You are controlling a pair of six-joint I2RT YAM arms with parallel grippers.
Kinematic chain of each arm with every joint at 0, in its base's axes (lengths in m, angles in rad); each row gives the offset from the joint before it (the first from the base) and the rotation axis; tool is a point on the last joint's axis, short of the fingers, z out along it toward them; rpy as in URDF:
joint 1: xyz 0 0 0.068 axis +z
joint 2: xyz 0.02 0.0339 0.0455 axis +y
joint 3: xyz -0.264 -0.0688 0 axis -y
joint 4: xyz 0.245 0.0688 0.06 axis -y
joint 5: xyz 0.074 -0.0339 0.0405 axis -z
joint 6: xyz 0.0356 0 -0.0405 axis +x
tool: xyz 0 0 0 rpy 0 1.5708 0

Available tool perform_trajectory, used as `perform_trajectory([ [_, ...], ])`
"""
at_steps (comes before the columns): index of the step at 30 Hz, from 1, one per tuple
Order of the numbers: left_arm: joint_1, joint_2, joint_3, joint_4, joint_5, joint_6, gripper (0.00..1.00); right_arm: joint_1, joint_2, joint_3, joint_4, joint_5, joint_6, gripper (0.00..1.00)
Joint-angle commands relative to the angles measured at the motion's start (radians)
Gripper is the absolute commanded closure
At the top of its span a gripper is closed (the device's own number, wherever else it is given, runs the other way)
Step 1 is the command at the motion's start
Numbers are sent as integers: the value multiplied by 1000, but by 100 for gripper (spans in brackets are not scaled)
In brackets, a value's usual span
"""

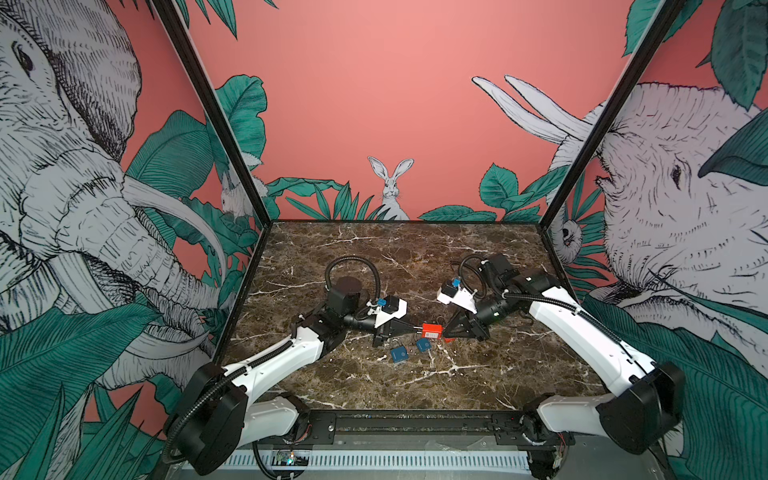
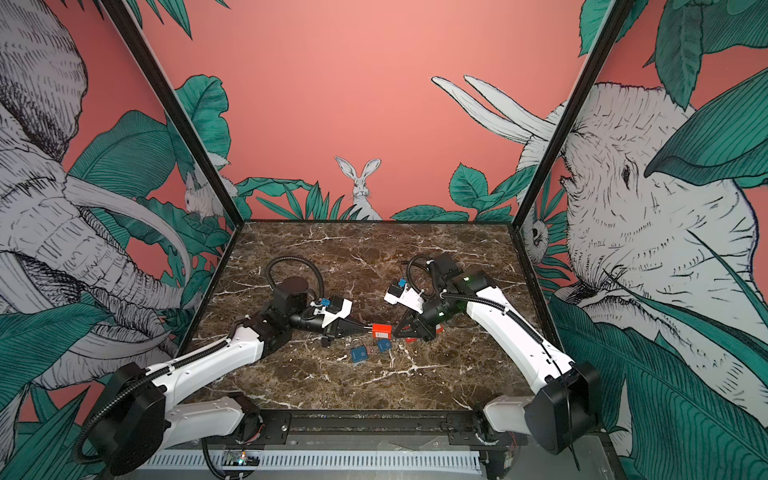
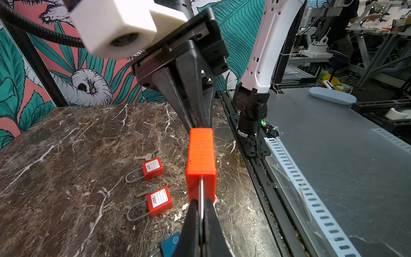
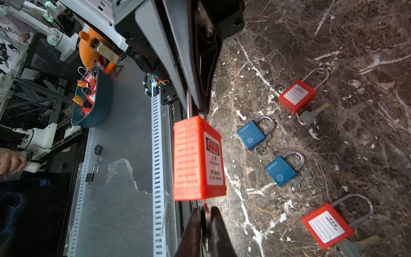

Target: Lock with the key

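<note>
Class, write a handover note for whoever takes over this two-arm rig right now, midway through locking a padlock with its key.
Left gripper: shut on the red plastic padlock by its steel shackle, holding it above the brown marble table.
Right gripper: shut on the small metal key at the padlock's bottom end.
Done: padlock lifted, key gripped.
Left: turn the key; whether the shackle is fully home cannot be told.
Spare blue padlocks and red padlocks lie on the table.
</note>
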Motion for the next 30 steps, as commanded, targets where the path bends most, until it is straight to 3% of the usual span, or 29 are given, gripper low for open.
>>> perform_trajectory([
  [1, -5, 1, 42, 11, 3, 12, 100, 6, 4, 30, -36, -26, -41, 92],
  [14, -4, 66, 95, -46, 38, -5, 100, 7, -46, 3, 4, 119, -127, 100],
  [30, -5, 117, 166, -146, 86, 40, 100, 7, -90, -38, 55, 192, -195, 100],
])
